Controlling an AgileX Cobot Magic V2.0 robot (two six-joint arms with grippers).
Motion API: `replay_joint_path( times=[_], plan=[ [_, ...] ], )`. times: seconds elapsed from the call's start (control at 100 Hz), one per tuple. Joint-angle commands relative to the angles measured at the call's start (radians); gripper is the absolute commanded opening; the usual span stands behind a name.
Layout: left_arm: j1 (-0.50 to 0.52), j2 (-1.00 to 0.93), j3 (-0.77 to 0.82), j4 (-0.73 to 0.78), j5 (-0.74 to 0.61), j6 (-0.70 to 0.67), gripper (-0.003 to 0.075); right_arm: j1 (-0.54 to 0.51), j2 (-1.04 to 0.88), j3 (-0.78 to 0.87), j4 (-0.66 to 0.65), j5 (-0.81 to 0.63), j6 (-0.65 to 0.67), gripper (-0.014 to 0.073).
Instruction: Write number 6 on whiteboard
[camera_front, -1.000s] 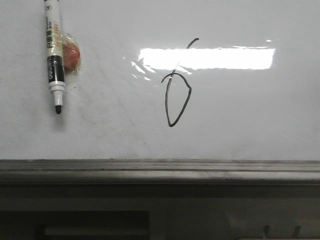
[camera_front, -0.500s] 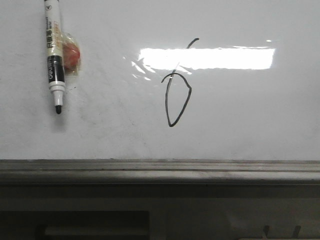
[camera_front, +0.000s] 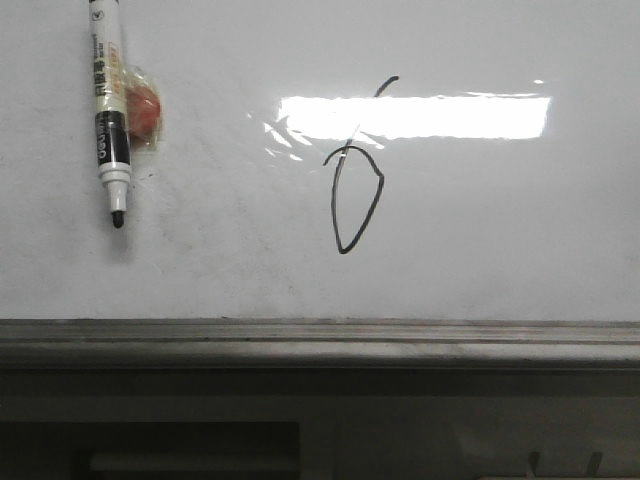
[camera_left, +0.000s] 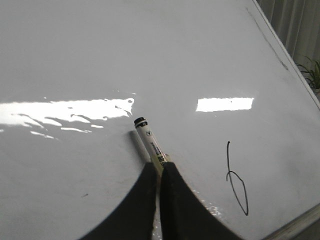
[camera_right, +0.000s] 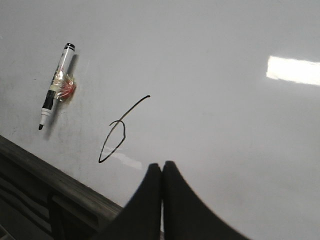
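**Figure drawn, marker laid down on the board**

The number 6 is seen in thin black line a little right of the middle of the whiteboard. Its narrow pointed loop ends short of the grey bottom rail, and its tail is carried up through the bright light reflection. The task is judged to be as good as complete, though the figure is lean and angular.

The marker is found at the far left of the board, well apart from the figure. It is uncapped, with its tip turned towards the near edge and a red taped lump fixed at its right side. No finger is seen on it in the front or right wrist views.

The left gripper is shown with its jaws brought together, the marker appearing just beyond the tips rather than between them. The right gripper is likewise closed and nothing is held in it.

The marker is judged to be light, stiff and smooth-barrelled, so it could be rolled or slid easily on the glossy surface. If more strokes were wanted, it would best be taken across the barrel at the taped middle, where slip is checked by the lump. The fresh ink is likely to be smeared if brushed.
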Motion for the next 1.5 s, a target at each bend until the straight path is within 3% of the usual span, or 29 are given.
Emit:
replay_joint_path(
  times=[0.0,0.11,0.25,0.34,0.49,0.6,1.03,1.49],
  plan=[
    [0.023,0.013,-0.014,0.283,0.008,-0.256,-0.0020,0.001,0.011,-0.025,0.030,-0.065,-0.006,-0.0065],
    [0.091,0.031,0.018,0.632,-0.007,-0.642,-0.0020,0.001,0.011,-0.025,0.030,-0.065,-0.006,-0.0065],
    [0.231,0.042,0.059,1.005,0.006,-0.994,-0.0020,0.001,0.011,-0.025,0.030,-0.065,-0.006,-0.0065],
    [0.343,0.042,0.071,1.187,0.045,-1.137,-0.0020,0.001,0.011,-0.025,0.030,-0.065,-0.006,-0.0065],
    [0.538,0.039,0.099,1.322,0.098,-1.282,-0.0020,0.001,0.011,-0.025,0.030,-0.065,-0.006,-0.0065],
    [0.646,0.008,0.127,1.502,0.096,-1.435,-0.0020,0.001,0.011,-0.025,0.030,-0.065,-0.006,-0.0065],
    [0.822,-0.031,0.181,1.538,0.112,-1.471,-0.0020,0.001,0.011,-0.025,0.030,-0.066,-0.006,-0.0065],
    [0.764,-0.031,0.181,1.538,0.123,-1.471,-0.0020,0.001,0.011,-0.025,0.030,-0.066,-0.006,-0.0065]
  ],
)
